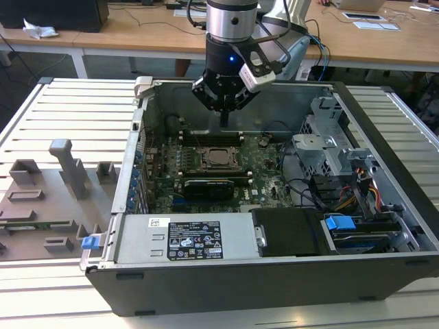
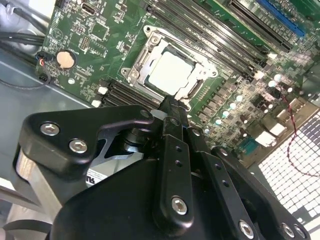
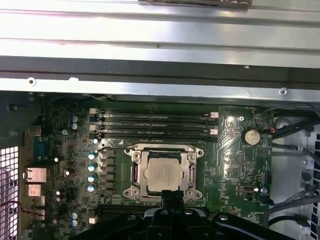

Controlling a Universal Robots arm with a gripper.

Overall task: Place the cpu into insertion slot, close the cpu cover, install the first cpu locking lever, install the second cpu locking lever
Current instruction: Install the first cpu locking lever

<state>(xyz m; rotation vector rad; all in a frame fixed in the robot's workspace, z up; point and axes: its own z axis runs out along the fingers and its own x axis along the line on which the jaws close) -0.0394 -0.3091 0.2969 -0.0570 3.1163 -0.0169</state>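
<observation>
Inside the open grey metal computer case (image 1: 137, 185), on the green circuit board (image 3: 230, 170), the cpu (image 1: 218, 157) lies flat in its socket. It is a smooth silver-grey square, and the thin shiny cpu cover (image 3: 134, 170) lies down around it as a frame. In the exterior view the gripper (image 1: 224, 122) hangs at twelve o'clock of the cpu, clear of it. Its matte black fingers (image 2: 172, 150) are pressed together, holding nothing.

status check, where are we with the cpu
gripper over the socket, jaws shut, empty. cpu seated, cpu cover down around it. nothing in the way.
</observation>
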